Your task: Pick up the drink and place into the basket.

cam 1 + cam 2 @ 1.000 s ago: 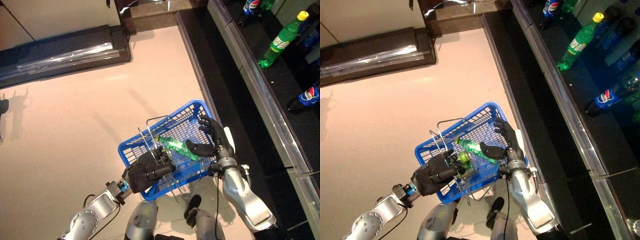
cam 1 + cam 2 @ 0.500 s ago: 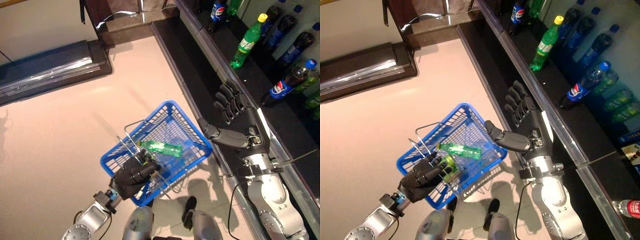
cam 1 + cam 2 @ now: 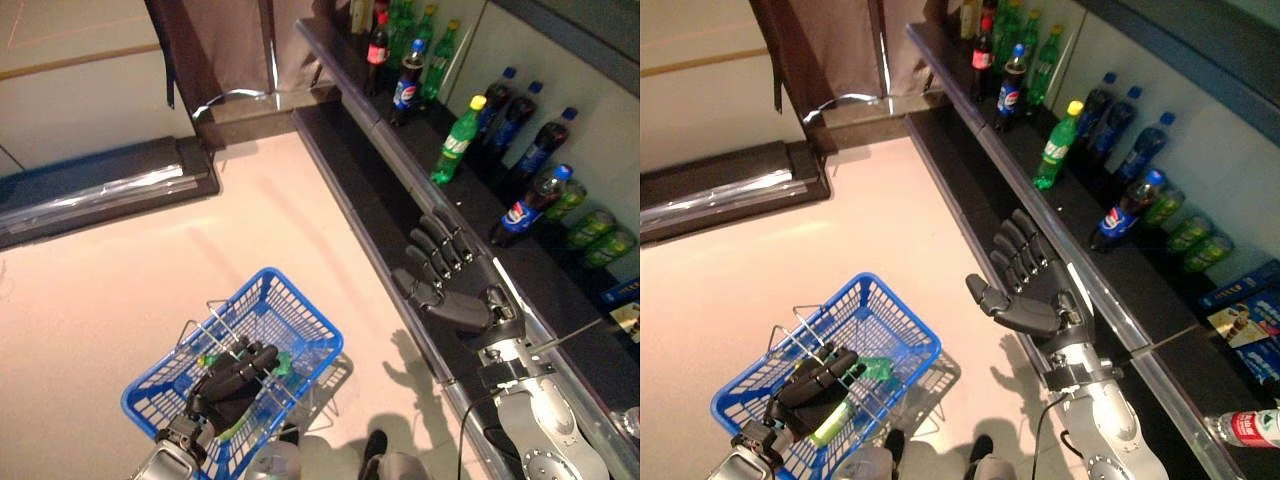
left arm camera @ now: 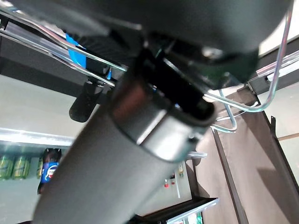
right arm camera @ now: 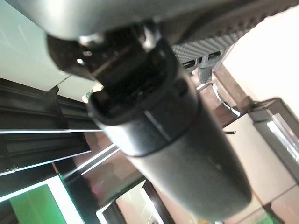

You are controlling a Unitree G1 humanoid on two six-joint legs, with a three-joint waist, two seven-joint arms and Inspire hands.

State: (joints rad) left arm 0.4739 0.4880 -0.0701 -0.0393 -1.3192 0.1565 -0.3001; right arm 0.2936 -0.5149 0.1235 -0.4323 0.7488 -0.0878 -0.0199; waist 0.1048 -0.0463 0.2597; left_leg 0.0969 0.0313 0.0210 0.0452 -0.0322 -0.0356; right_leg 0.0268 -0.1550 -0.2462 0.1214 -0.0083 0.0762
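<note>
The drink, a green bottle, lies inside the blue basket, partly hidden behind my left hand. My left hand is curled round the basket's wire handle and holds the basket over the pale floor. My right hand hangs apart from the basket, up beside the dark shelf edge. Its fingers are straight and spread, with nothing in them.
A long dark shelf runs along the right. On it stand a green bottle with a yellow cap and several cola bottles. A dark low platform lies at the far left. Pale floor surrounds the basket.
The camera has tilted up toward the shelf. My right hand has risen from the basket to the shelf edge. The bottle stays in the basket.
</note>
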